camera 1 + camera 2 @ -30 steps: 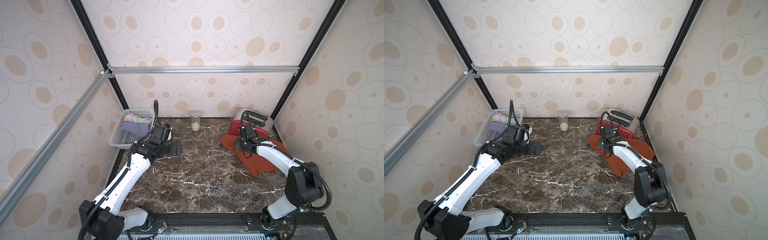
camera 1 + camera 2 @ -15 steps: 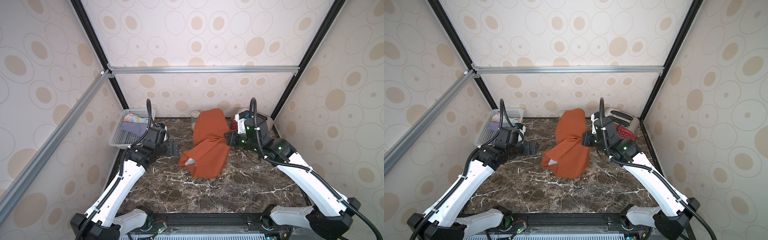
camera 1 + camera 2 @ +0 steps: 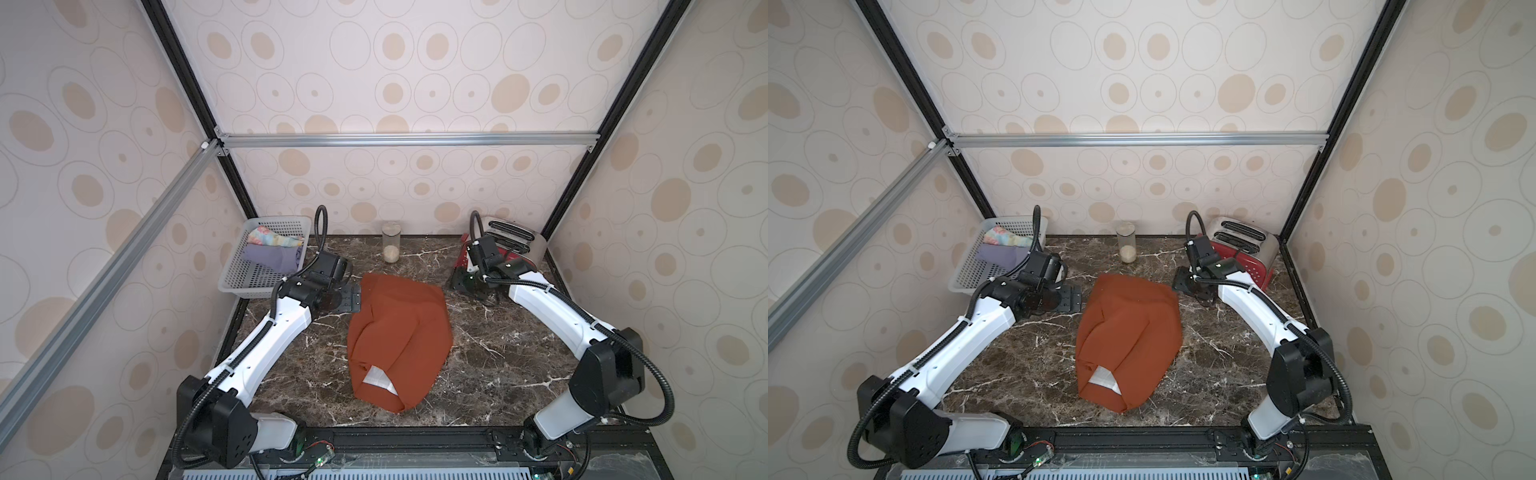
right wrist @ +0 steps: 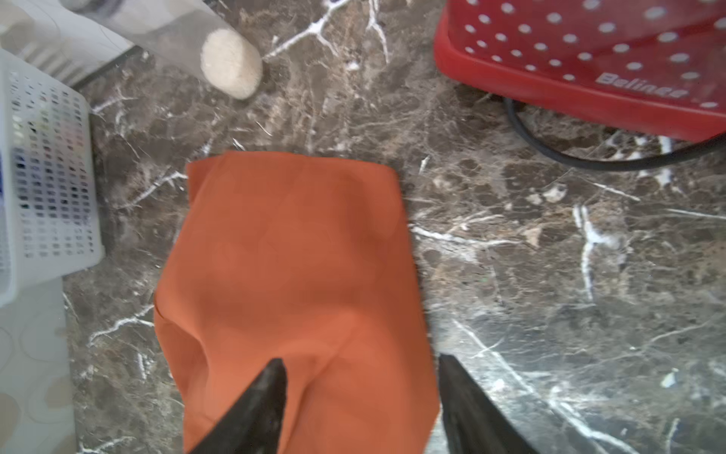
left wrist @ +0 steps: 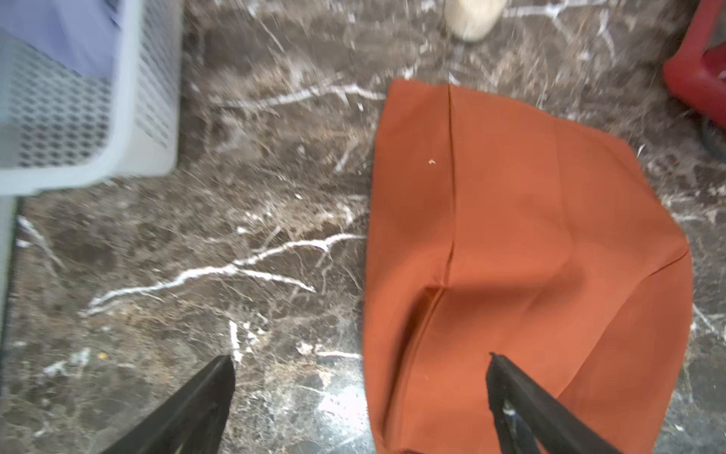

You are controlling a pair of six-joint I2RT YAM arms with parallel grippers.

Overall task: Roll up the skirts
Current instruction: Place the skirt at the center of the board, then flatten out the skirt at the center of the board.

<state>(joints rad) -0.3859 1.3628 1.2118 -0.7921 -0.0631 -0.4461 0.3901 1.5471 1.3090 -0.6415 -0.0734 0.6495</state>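
Orange skirt [image 3: 399, 336] (crumpled) on table [image 3: 498, 365]

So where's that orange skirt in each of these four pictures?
Top view: the rust-orange skirt lies mid-picture on the table.
Top view: the same, mid-picture.
Left wrist: the skirt runs from one jaw tip toward the glass jar.
Right wrist: the skirt lies between the jaws and the jar.
Shared landmark: the jar, just past the skirt's far edge.
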